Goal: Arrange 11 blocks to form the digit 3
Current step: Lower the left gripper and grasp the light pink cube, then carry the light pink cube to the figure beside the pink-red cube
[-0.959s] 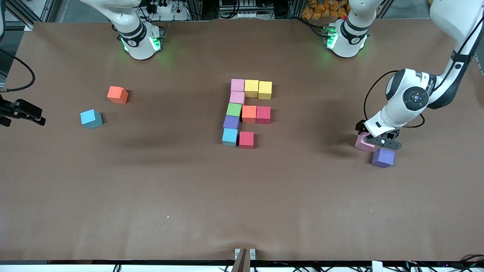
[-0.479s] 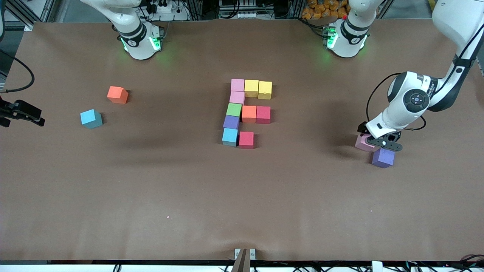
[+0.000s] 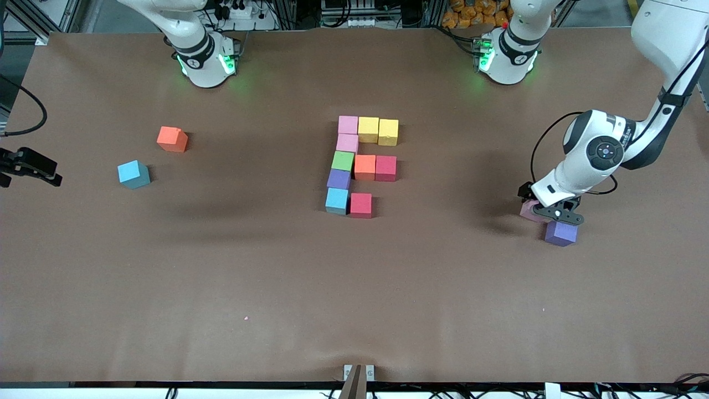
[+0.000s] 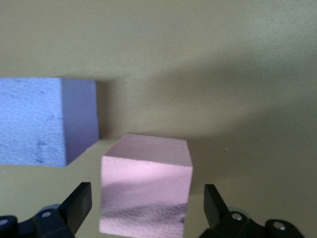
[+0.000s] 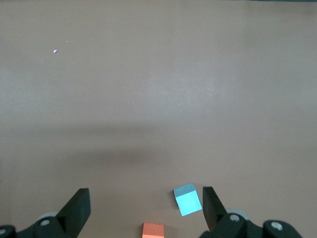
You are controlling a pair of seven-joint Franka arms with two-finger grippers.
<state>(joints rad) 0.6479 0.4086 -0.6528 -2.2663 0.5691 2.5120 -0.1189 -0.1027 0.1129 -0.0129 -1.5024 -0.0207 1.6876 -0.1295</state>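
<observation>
The digit 3 (image 3: 360,163) lies mid-table as a partial figure: a five-block side of pink, pink, green (image 3: 343,160), purple and cyan, two yellow blocks at the top bar, orange and red in the middle, and one red (image 3: 361,205) at the bottom. My left gripper (image 3: 545,213) (image 4: 147,201) is open and low, its fingers standing on either side of a loose pink block (image 3: 530,211) (image 4: 146,178) without touching it. A loose purple block (image 3: 561,233) (image 4: 44,119) sits beside the pink one. My right gripper (image 3: 33,166) (image 5: 146,208) waits open and holds nothing.
A loose orange block (image 3: 172,139) (image 5: 153,230) and a loose cyan block (image 3: 133,174) (image 5: 188,199) lie toward the right arm's end of the table. The brown table cover (image 3: 277,277) stretches bare toward the front camera.
My left gripper has sunk lower over the loose pink block, covering more of it. The right gripper has held still. No block has moved.
</observation>
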